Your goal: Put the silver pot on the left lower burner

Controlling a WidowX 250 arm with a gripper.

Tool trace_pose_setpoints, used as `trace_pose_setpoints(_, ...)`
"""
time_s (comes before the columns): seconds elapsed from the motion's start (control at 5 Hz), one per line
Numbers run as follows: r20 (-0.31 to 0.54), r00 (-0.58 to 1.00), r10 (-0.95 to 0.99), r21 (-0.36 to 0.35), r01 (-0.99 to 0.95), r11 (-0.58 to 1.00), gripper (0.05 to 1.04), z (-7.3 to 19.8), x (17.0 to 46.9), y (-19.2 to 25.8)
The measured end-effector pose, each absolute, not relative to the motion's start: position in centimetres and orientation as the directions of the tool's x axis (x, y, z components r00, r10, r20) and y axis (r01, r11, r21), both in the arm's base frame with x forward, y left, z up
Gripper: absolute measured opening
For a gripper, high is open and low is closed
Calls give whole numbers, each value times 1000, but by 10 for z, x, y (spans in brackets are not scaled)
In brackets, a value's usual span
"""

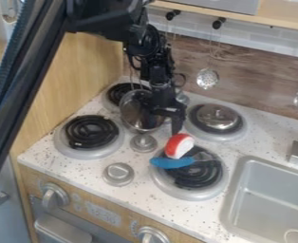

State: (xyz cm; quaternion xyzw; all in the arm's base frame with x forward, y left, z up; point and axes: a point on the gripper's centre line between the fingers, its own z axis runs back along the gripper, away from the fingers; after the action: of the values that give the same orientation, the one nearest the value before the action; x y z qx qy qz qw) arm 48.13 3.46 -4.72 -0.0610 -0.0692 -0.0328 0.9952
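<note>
Well, the silver pot (134,114) is just beside the gripper (169,116), toward the view's left—the left lower burner (88,134) lies beyond, down-left. Whether the gripper is spread or pinching—can't tell.

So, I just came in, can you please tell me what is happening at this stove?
A robot arm's gripper is at the silver pot, beside the back left burner. I cannot tell if it has a firm hold. The pot is not yet on the front left burner, where it should go. A metal lid sits on the back right burner, and a blue utensil lies across the front right one.
</note>
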Motion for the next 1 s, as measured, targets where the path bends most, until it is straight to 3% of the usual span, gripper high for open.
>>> trace_pose_setpoints(0.4,167,984,-63,-126,84,989,370,-54,482,33)
trace_pose_setpoints(0.6,178,982,-68,-125,91,988,220,-50,478,33)
trace_pose_setpoints(1.0,201,974,-101,-176,137,975,79,-11,457,21)
